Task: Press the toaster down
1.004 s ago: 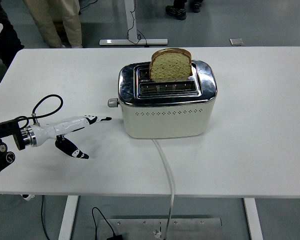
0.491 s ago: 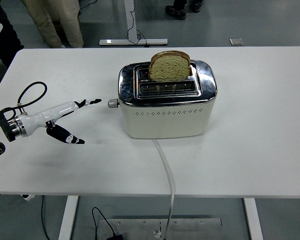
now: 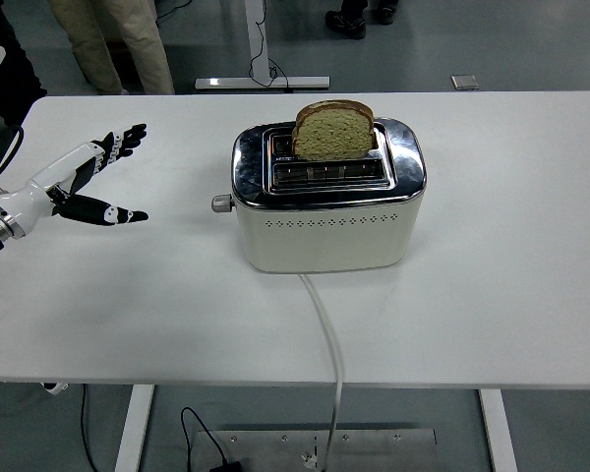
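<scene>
The toaster (image 3: 324, 202) stands near the middle of the white table (image 3: 511, 246), its lever knob (image 3: 219, 203) projecting from the left end wall in the raised position, so the press has not been made. A slice of bread (image 3: 334, 129) stands upright in the rear slot, most of it above the top plate; the front slot is empty. The left hand (image 3: 88, 182) is over the table's left side, well apart from the lever, fingers spread and thumb extended, holding nothing. The right arm is out of view. The step in hand is the withdrawal: the left hand is moving up and back to the left, away from the knob. The toaster has a glossy chrome top, a smooth cream body with rounded corners, and a white cord (image 3: 326, 334) running off the near edge.
</scene>
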Robot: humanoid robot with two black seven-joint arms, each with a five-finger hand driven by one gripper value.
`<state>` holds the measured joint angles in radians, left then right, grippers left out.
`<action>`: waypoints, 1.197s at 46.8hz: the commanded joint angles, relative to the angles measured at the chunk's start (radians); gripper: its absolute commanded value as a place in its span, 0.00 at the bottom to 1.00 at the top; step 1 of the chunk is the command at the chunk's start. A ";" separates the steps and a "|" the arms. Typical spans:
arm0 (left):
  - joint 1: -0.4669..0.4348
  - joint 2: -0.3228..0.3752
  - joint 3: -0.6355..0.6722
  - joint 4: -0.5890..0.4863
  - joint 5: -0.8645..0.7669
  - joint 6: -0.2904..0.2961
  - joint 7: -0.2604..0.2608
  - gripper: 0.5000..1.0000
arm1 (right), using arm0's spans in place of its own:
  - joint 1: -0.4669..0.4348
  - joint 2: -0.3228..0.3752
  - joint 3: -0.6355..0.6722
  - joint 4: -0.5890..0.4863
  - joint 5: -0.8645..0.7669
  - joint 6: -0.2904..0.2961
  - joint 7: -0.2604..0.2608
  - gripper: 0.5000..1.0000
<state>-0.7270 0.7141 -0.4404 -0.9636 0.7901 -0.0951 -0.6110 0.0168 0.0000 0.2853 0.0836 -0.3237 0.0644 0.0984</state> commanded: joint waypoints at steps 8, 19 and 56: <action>-0.015 -0.005 -0.003 0.000 -0.193 0.003 0.000 1.00 | 0.000 0.000 0.000 -0.001 0.000 0.000 0.000 1.00; -0.015 -0.022 -0.003 0.036 -0.362 0.011 0.000 1.00 | 0.000 0.000 0.000 0.001 0.000 0.000 0.000 1.00; -0.022 -0.246 -0.004 0.279 -0.868 0.000 0.000 1.00 | 0.000 0.000 0.000 0.001 0.000 0.000 0.000 1.00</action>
<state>-0.7481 0.4869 -0.4450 -0.6944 -0.0661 -0.0951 -0.6108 0.0169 0.0000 0.2853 0.0838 -0.3237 0.0645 0.0980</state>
